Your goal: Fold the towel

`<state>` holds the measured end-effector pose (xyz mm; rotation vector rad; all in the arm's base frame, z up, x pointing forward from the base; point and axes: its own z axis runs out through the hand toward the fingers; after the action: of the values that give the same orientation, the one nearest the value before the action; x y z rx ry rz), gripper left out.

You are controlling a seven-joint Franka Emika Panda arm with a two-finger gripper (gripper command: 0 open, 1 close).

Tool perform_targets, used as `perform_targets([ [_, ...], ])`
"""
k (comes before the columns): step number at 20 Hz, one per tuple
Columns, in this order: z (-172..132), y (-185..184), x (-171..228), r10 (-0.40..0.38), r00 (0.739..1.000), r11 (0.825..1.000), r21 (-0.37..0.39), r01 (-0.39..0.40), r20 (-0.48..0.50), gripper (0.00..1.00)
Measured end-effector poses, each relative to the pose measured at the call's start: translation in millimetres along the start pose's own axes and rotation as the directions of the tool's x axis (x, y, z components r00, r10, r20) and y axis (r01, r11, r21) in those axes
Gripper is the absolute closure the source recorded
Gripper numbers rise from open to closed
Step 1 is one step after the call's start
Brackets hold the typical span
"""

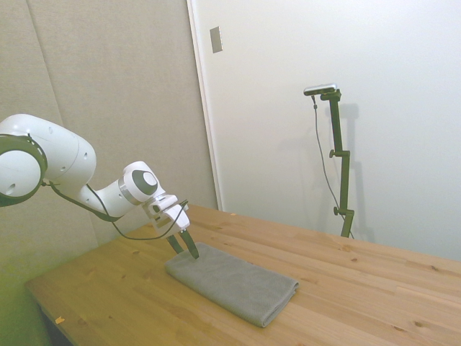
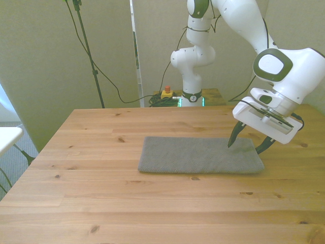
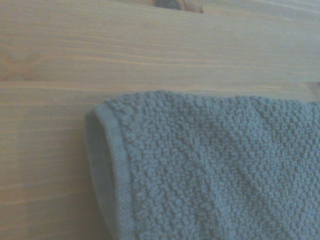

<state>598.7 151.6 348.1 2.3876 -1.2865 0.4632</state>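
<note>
White jointed arm [image 2: 238, 20], grey-capped joints, dark-fingered gripper [image 2: 247, 142].

The arm's links are smooth, rounded white shells with dark bands at the seams. A round grey cap [image 1: 147, 182] sits on the wrist joint in the side view. A thin black cable [image 1: 137, 232] loops from the forearm to the white hand block. Two slim dark fingers [image 1: 191, 244] taper to points. The base [image 2: 191, 96] wears a dark ring with a small white mark, lit green at the foot.
</note>
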Motion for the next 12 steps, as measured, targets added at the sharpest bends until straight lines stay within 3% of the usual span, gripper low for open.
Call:
perform_targets([
  [12, -1.3, 21.4, 10.0, 0.005, 1.000, 0.999, 0.042, -0.006, 0.009, 1.00],
])
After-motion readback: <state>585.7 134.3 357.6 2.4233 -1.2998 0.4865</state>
